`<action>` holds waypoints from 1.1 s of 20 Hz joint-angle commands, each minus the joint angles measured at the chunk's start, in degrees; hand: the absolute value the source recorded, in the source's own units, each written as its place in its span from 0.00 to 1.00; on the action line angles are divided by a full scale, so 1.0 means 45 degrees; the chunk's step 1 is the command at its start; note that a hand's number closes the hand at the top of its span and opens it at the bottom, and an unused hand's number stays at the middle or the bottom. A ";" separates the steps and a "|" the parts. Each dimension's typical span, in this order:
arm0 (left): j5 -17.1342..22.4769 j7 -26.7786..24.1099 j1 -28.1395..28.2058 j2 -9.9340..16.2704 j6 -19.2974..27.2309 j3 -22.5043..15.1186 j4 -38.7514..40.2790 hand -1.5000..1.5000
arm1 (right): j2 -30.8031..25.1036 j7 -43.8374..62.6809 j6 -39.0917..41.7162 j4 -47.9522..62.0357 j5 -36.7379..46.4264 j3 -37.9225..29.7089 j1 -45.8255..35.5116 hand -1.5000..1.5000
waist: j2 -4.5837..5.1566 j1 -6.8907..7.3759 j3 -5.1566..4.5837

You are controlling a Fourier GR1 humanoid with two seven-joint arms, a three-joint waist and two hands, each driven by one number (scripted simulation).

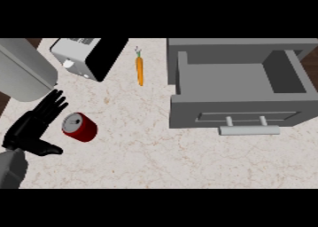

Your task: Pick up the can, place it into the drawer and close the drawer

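Observation:
A red can (80, 127) with a silver top stands upright on the marble counter (141, 150) at the left. My left hand (32, 125) is just to its left, fingers straight and pointing up, thumb spread out toward the lower right; it holds nothing and stands a little apart from the can. The grey drawer (243, 84) stands pulled open at the right, its inside bare, with a silver handle (249, 130) on its front. My right hand does not show.
An orange carrot (139, 70) lies at the back between a white and black toaster (89, 55) and the drawer. A large grey rounded appliance (17, 68) fills the back left corner.

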 commanded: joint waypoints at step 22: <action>-0.2559 -0.4891 -0.2822 -0.0294 -0.0222 -0.0329 0.8031 0.00 | 0.0004 0.1016 0.0600 -0.0108 -0.0846 -0.1154 -0.0442 0.00 | 0.0039 -0.0060 -0.0013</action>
